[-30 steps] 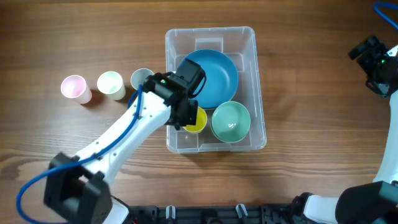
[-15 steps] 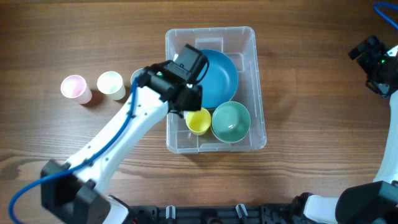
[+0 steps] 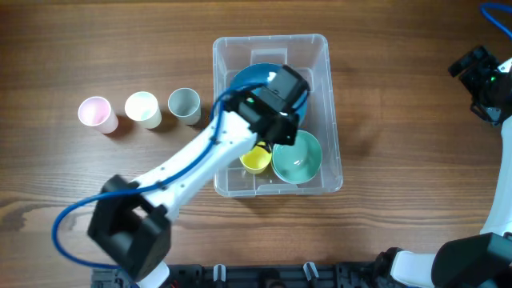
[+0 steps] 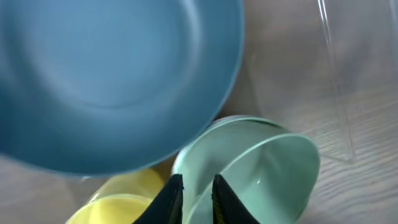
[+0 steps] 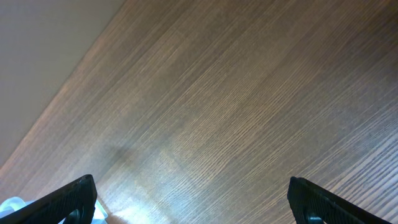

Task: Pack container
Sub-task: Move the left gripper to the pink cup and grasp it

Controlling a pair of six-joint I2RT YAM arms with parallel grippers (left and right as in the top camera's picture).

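Observation:
The clear container stands mid-table and holds a blue bowl, a pale green bowl and a yellow cup. My left gripper reaches down inside it between the blue and green bowls. In the left wrist view its fingers stand close together astride the green bowl's left rim, with the yellow cup just to their left and the blue bowl above. My right gripper is open and empty at the far right, over bare wood.
Three cups stand in a row left of the container: pink, pale green and grey. The container's clear wall rises right of the green bowl.
My left gripper rose from the yellow cup, which stayed in the container, and swung right across the blue bowl to the green bowl's rim. The right arm has not moved.

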